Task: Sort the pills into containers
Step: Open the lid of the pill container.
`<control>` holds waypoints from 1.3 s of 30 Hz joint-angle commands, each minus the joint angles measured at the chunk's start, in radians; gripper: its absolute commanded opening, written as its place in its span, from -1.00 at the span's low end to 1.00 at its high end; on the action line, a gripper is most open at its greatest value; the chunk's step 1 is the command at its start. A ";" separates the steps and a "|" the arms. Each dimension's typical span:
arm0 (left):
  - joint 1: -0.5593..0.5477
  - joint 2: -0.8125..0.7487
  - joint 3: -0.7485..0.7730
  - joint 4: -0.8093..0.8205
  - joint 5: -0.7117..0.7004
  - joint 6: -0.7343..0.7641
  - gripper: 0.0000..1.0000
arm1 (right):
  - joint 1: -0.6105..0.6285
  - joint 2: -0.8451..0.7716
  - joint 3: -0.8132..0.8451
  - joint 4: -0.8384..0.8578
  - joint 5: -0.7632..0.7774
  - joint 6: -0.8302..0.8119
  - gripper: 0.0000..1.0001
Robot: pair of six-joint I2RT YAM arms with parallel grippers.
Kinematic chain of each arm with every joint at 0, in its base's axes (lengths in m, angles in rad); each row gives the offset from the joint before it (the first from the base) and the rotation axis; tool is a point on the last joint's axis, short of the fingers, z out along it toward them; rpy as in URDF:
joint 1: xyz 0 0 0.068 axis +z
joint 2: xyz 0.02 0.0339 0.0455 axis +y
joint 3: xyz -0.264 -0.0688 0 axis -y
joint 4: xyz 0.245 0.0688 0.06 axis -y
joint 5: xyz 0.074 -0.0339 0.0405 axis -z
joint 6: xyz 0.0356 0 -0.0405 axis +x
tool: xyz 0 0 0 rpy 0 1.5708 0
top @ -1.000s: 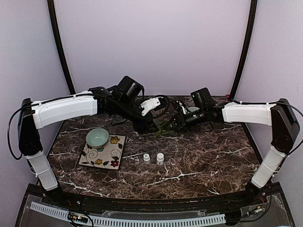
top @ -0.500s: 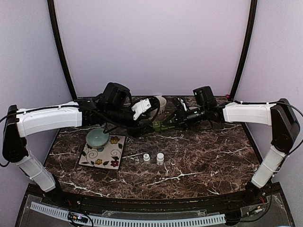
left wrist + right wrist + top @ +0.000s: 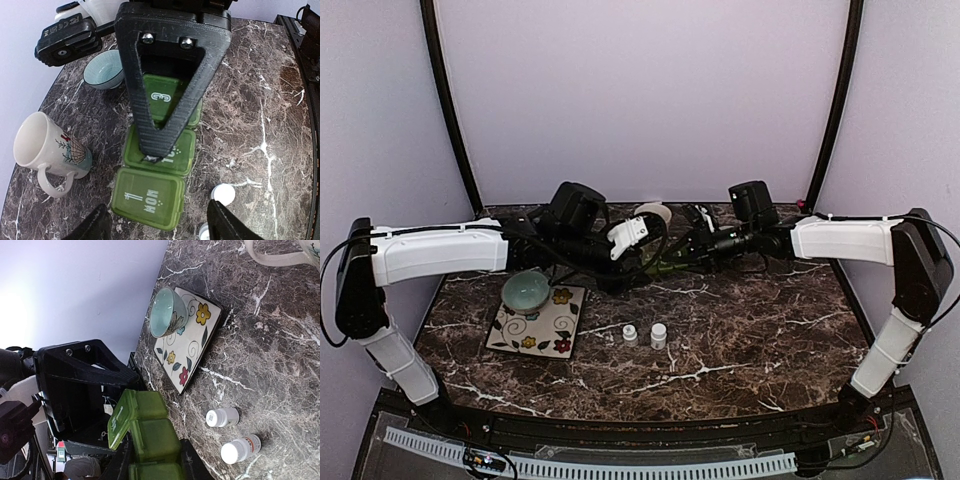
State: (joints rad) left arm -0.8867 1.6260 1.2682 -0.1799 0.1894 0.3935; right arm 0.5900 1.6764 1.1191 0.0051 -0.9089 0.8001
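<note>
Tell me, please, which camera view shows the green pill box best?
The left wrist view: the green pill box appears from above, all three compartments and lid lettering visible. The right wrist view crops it at the bottom; the top external view shows only a green sliver.

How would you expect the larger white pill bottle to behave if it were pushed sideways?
The larger white bottle stands upright on a narrow base, so a high push would probably tip it. Being round, it might then roll on the smooth marble table. It looks small and plastic, so likely light, and could bump the smaller bottle beside it.
</note>
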 commanded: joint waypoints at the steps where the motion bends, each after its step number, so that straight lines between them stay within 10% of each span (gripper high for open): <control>1: -0.005 0.002 0.030 0.032 -0.031 0.022 0.34 | -0.002 0.010 0.007 0.041 -0.024 0.008 -1.00; 39: 0.012 0.057 0.126 0.017 -0.115 0.040 0.26 | 0.001 -0.039 -0.080 0.112 0.004 0.028 -1.00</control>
State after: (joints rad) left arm -0.8795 1.6855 1.3750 -0.1730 0.1047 0.4191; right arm 0.5900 1.6775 1.0546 0.0673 -0.9016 0.8177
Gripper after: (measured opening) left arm 0.628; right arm 0.246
